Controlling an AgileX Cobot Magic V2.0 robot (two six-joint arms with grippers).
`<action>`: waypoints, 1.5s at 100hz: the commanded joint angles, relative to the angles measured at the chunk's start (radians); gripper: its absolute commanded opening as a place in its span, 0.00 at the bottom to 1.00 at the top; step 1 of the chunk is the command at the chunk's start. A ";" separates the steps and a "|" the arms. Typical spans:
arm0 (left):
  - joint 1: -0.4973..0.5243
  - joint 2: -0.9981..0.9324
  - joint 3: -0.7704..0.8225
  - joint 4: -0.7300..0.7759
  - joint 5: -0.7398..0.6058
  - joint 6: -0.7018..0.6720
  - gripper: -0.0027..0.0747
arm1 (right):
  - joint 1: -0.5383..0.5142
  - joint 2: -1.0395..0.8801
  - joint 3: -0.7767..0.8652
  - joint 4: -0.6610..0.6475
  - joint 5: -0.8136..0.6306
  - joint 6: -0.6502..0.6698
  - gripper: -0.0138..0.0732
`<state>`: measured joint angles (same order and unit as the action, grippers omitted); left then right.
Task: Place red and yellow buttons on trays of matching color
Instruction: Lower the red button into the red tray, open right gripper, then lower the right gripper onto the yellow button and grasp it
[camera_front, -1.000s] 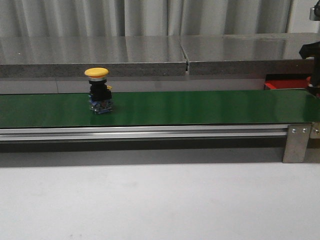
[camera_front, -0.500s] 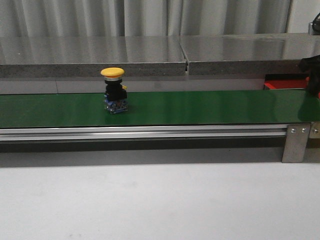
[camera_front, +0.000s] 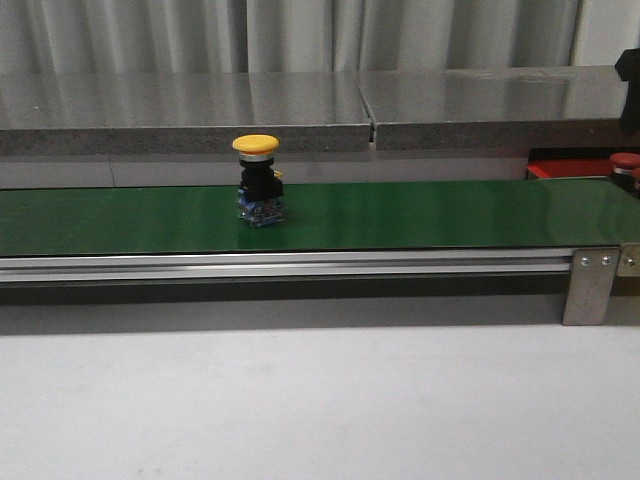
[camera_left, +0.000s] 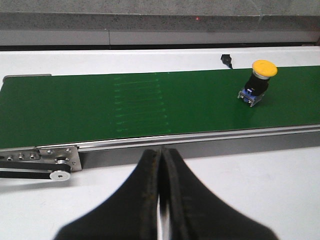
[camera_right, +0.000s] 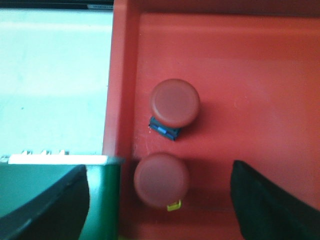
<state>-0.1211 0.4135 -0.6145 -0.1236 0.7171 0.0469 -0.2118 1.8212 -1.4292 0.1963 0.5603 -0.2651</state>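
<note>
Left gripper (camera_left: 160, 165): fingers pressed together, nothing between them. It sits over the white worktop (camera_left: 260, 180) on the near side of the belt (camera_left: 125, 105), short of the belt's left end; the front view does not show it.

Belt (camera_front: 420, 215): long, green, running left to right across the front view. One yellow button (camera_front: 259, 185) stands upright on it, left of centre, yellow cap up, dark body and bluish base below. The left wrist view also shows this button (camera_left: 257, 82), on the belt toward the far edge, well apart from the left gripper. A small black object (camera_left: 227, 60) lies on the white surface just beyond the belt near the button; too small to identify.

Red tray (camera_front: 570, 168): in the front view only a strip shows, behind the belt at the far right, with one red cap (camera_front: 623, 160) at the frame edge. The right wrist view looks straight down into the tray (camera_right: 260, 75): two red buttons in it, caps up, close together but not touching. One red button (camera_right: 175, 102) shows a dark and blue base under its cap; the other (camera_right: 161, 180) shows a small yellow tab. Both sit near the tray wall that borders the belt end (camera_right: 102, 200).

Right gripper (camera_right: 160, 195): fingers spread wide, empty, hanging above the tray on either side of the second red button.
</note>
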 joint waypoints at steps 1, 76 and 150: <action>-0.008 0.009 -0.027 -0.015 -0.069 -0.003 0.01 | 0.017 -0.120 0.032 0.007 -0.062 -0.006 0.83; -0.008 0.009 -0.027 -0.015 -0.069 -0.003 0.01 | 0.478 -0.283 0.064 0.004 0.177 -0.018 0.83; -0.008 0.009 -0.027 -0.015 -0.069 -0.003 0.01 | 0.618 -0.006 -0.184 0.022 0.242 -0.094 0.81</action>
<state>-0.1211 0.4135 -0.6145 -0.1236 0.7171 0.0469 0.4072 1.8460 -1.5781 0.1994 0.8686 -0.3475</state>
